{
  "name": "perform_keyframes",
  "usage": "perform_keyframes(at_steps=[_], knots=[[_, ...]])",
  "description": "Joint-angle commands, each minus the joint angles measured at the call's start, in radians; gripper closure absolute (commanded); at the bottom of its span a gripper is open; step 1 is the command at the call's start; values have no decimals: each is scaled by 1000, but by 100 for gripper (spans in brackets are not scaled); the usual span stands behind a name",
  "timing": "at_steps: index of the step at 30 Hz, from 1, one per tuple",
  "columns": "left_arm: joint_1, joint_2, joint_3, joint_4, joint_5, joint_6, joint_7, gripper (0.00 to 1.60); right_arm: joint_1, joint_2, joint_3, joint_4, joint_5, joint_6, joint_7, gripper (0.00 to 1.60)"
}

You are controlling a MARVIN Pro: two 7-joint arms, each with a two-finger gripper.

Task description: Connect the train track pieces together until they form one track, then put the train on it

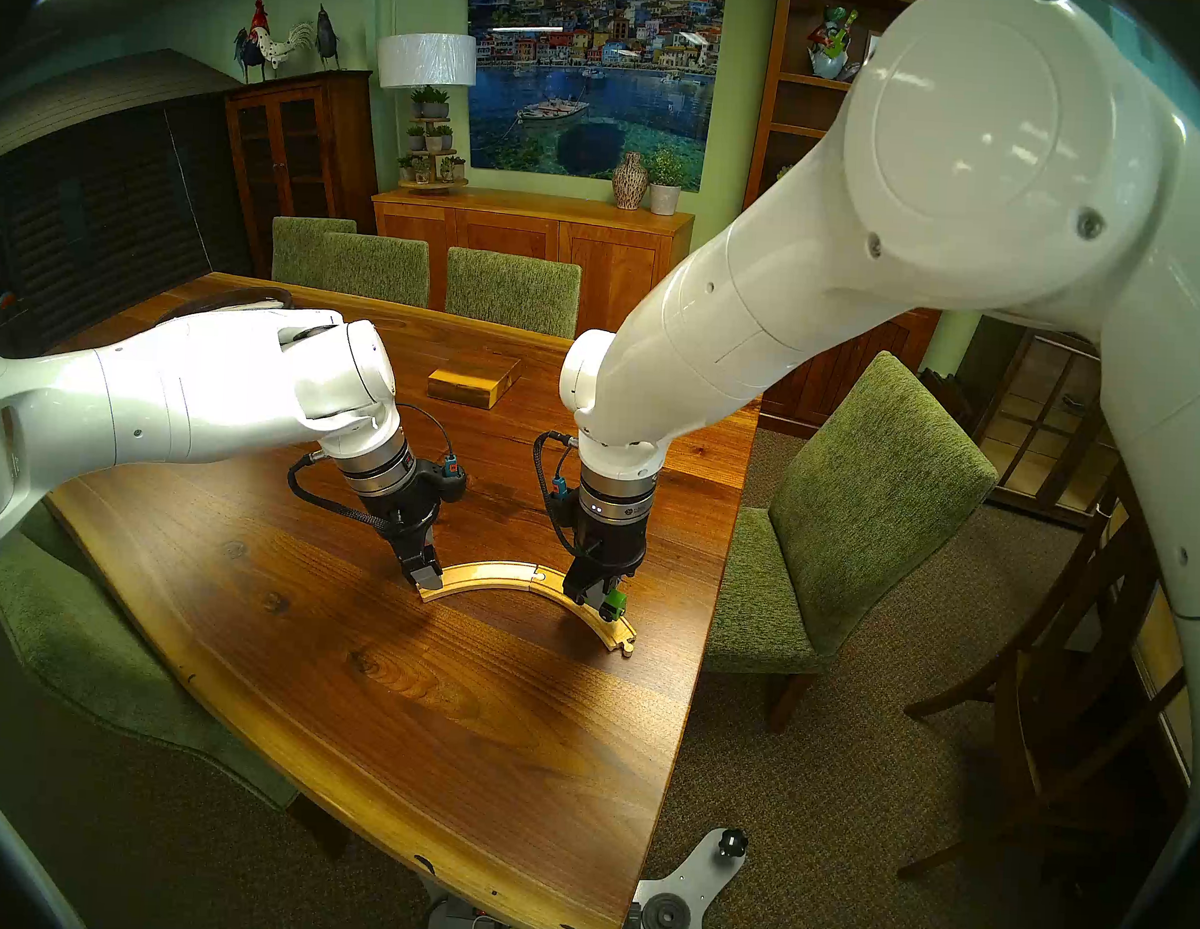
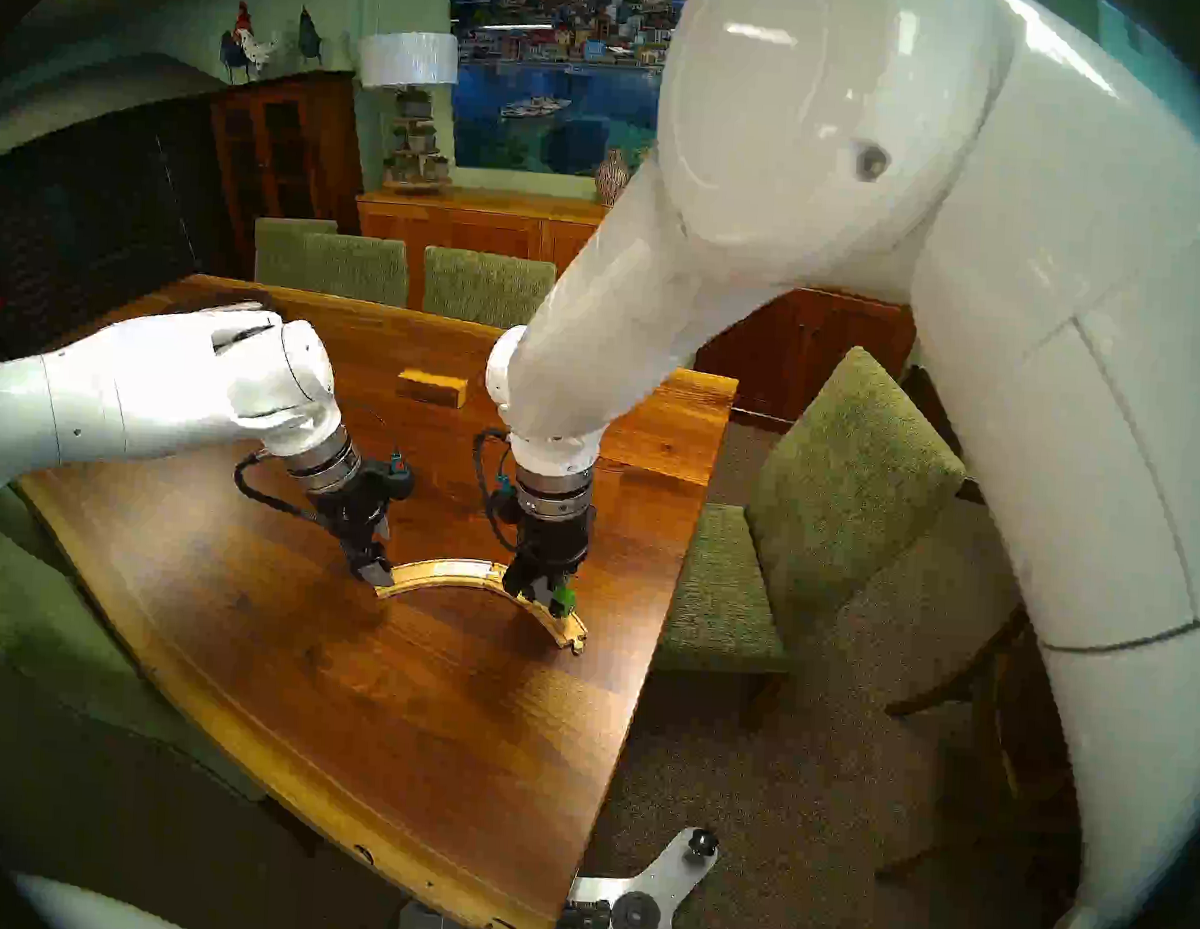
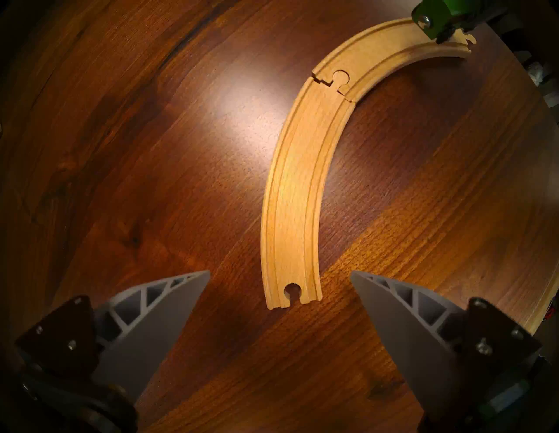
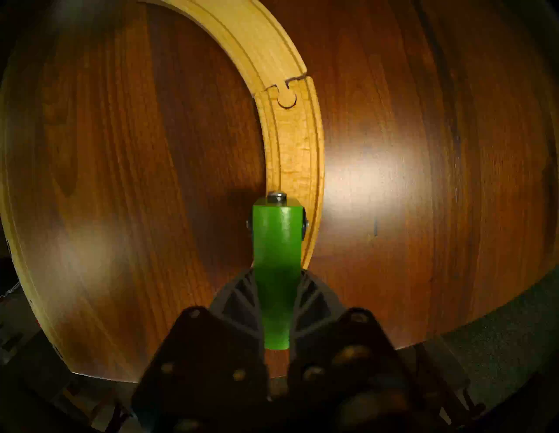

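The two curved pale wooden track pieces (image 1: 528, 585) already lay joined into one arc at the centre of the head view, on the dark polished wooden table (image 1: 338, 648); the round peg sat fully in its socket at the joint (image 3: 340, 79), toward the upper right of the left wrist view. So the joining looked done, and the step in hand was placing the train.

The right gripper (image 1: 601, 596) was clamped tight on the small bright green block-shaped toy train (image 4: 276, 257), which it held at the centre of its own wrist view, over the right-hand half of the arc. The wheels were still clear above the grooves.

The left gripper (image 3: 279, 290) stood wide and empty, its grey fingers (image 3: 169, 302) straddling the socket end of the arc at the bottom of its view, touching nothing I could see.

Next, I judged, the train needed squaring to the curve, lowering until both wheel rows sat in the twin grooves, and then releasing.
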Motion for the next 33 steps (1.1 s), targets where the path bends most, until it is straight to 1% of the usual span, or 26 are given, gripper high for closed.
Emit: perform_keyframes(at_steps=[1, 8, 16, 26, 33], knots=[[-35, -1, -26, 2, -3, 1, 1, 0, 90, 15, 14, -44, 74, -39, -99, 160], [-35, -1, -26, 2, -3, 2, 0, 0, 89, 10, 19, -63, 150, -57, -173, 160], [-35, 0, -27, 2, -3, 3, 0, 0, 74, 7, 15, -52, 176, -54, -189, 160], [-35, 0, -27, 2, -2, 3, 0, 0, 32, -8, 6, -4, 134, -18, -146, 160], [-35, 0, -28, 2, -2, 3, 0, 0, 14, -9, 0, 20, 110, -13, -112, 160]])
